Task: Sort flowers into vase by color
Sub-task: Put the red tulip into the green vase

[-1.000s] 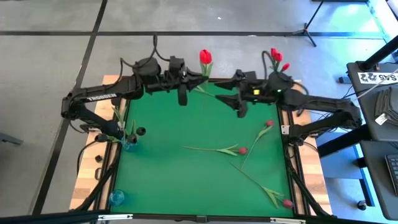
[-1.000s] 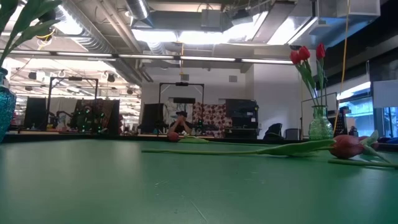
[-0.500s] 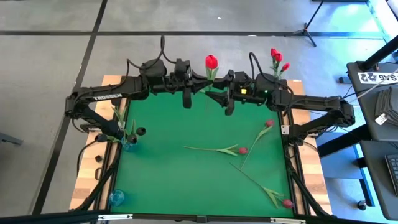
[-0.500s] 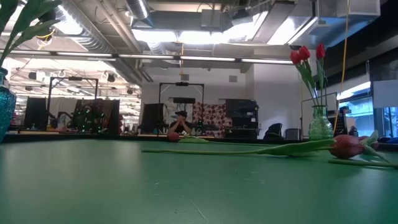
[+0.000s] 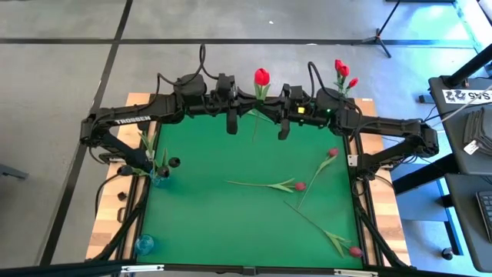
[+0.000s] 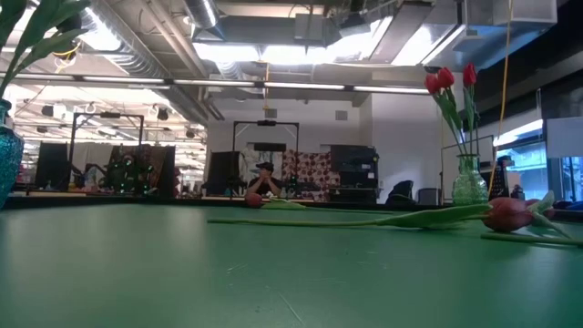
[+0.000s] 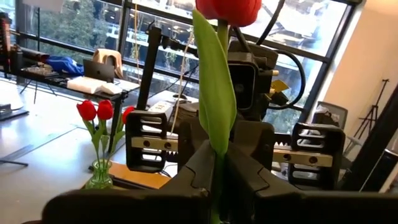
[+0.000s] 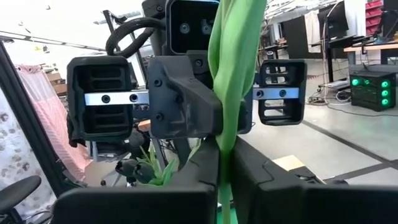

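A red tulip (image 5: 262, 76) stands about upright above the table's far edge, between my two grippers. My left gripper (image 5: 249, 102) reaches it from the left and is shut on its stem. Facing it from the right, my right gripper (image 5: 270, 108) is also shut on the stem. The stem's lower end (image 5: 254, 135) hangs free above the green mat. Three more tulips (image 5: 265, 185) (image 5: 323, 165) (image 5: 323, 231) lie flat on the mat at right. A clear vase with red tulips (image 5: 344, 75) stands at the far right corner. A blue vase (image 5: 160, 178) with dark flowers stands at the left edge. My left gripper pinches the tulip's stem (image 7: 217, 167) between its two fingers, below the long leaf (image 7: 214, 93). The fingers come level from the table's left and lie across the stem. The tulip stands upright, clear of the table, with its head above the fingers. My right gripper pinches the same stem with a leaf (image 8: 226, 155) between its two fingers. The fingers come about level from the table's right, across the stem, facing the left gripper. The leaf rises above the fingers and the stem runs down below them.
A second blue vase (image 5: 144, 245) stands at the near left corner. The mat's near left half (image 5: 207, 223) holds nothing. Beyond the table are grey floor, a tripod (image 5: 380, 35) and a desk at right (image 5: 469, 96).
My right gripper has moved toward the table's left, up to the tulip that my left gripper holds. It has gone from wide open to shut on the stem. The tulip stays upright and clear of the table.
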`<state>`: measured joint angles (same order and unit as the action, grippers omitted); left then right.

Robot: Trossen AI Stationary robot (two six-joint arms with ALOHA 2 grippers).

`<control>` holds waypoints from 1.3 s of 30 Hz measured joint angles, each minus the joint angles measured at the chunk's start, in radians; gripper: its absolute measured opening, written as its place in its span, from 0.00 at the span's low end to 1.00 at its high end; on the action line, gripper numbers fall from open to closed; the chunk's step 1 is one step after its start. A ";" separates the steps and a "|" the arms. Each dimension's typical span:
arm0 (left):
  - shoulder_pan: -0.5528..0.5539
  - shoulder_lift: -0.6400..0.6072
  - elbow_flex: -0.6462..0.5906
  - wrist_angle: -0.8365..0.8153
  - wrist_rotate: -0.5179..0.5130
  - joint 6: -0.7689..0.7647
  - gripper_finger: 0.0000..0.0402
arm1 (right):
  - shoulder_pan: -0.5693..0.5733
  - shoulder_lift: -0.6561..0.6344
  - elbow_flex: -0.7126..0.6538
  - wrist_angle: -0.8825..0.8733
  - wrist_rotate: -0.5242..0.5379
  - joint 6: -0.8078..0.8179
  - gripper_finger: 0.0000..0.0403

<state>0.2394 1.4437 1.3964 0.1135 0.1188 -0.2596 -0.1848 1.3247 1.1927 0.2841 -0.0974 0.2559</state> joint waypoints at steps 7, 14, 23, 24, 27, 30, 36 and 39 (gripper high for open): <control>0.001 -0.054 0.000 -0.050 0.057 0.001 0.23 | -0.019 -0.039 0.000 -0.003 0.004 -0.004 0.03; 0.001 -0.188 0.000 -0.254 0.005 0.079 0.37 | -0.104 -0.179 0.000 -0.148 0.121 -0.105 0.02; 0.000 -0.279 0.000 -0.314 -0.032 0.084 0.37 | -0.236 -0.392 0.001 -0.480 0.445 -0.207 0.02; 0.000 -0.281 0.000 -0.313 -0.033 0.085 0.37 | -0.251 -0.406 0.001 -0.524 0.464 -0.208 0.02; 0.000 -0.285 0.000 -0.314 -0.033 0.086 0.37 | -0.293 -0.432 0.001 -0.634 0.550 -0.209 0.02; 0.000 -0.285 0.000 -0.312 -0.033 0.086 0.37 | -0.326 -0.440 -0.025 -0.671 0.663 -0.204 0.02; 0.000 -0.285 0.000 -0.316 -0.033 0.081 0.37 | -0.396 -0.515 -0.119 -0.659 0.661 -0.072 0.02; 0.000 -0.285 0.000 -0.316 -0.033 0.079 0.36 | -0.450 -0.554 -0.121 -0.726 0.618 0.017 0.02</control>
<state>0.2394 1.1587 1.3964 -0.2020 0.0860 -0.1802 -0.6352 0.7702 1.0713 -0.4418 0.5208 0.2733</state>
